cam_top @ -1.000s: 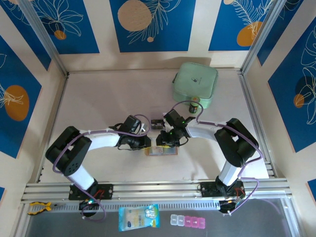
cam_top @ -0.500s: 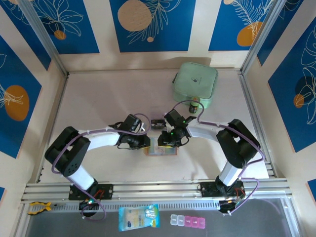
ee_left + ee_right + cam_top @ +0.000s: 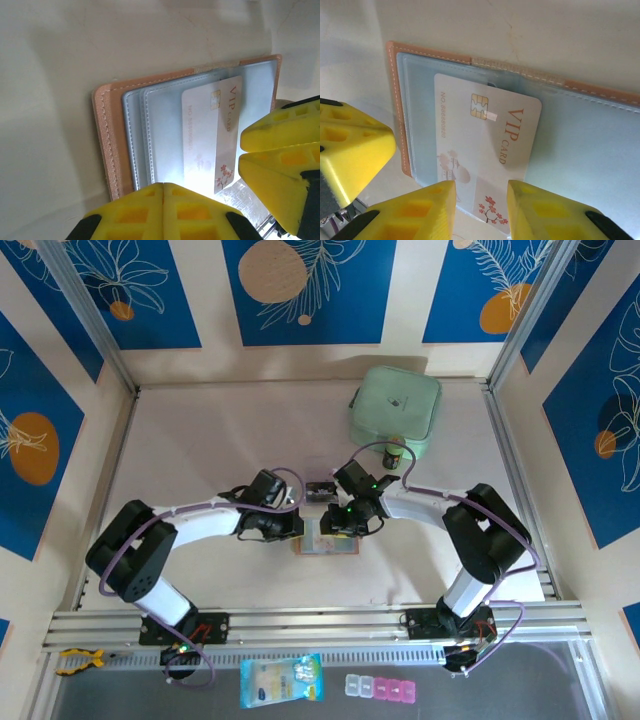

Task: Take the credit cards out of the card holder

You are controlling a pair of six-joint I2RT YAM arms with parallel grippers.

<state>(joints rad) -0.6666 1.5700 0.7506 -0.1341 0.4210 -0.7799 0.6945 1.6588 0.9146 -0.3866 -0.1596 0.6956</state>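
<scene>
The salmon-tan card holder (image 3: 325, 545) lies open and flat on the table, its pale grey-blue pockets facing up (image 3: 112, 145) (image 3: 400, 100). A white credit card marked "VIP CARD" with a gold chip (image 3: 485, 135) (image 3: 210, 135) sits partly out of a pocket. My left gripper (image 3: 303, 530) (image 3: 163, 186) is shut, its tips over the holder's clear pocket sheets, with nothing visibly between them. My right gripper (image 3: 335, 525) (image 3: 481, 192) is open, its two yellow fingers standing over the card's flower-printed end. Any other card is hidden.
A mint-green zip pouch (image 3: 395, 410) lies at the back right, with a small bottle-like object (image 3: 394, 454) just in front of it. A small dark item (image 3: 320, 490) lies behind the grippers. A packet (image 3: 282, 680) and a pill box (image 3: 380, 687) lie in front of the rail.
My left gripper's jaws have closed fully. Both arms and the holder stay almost where they were.
</scene>
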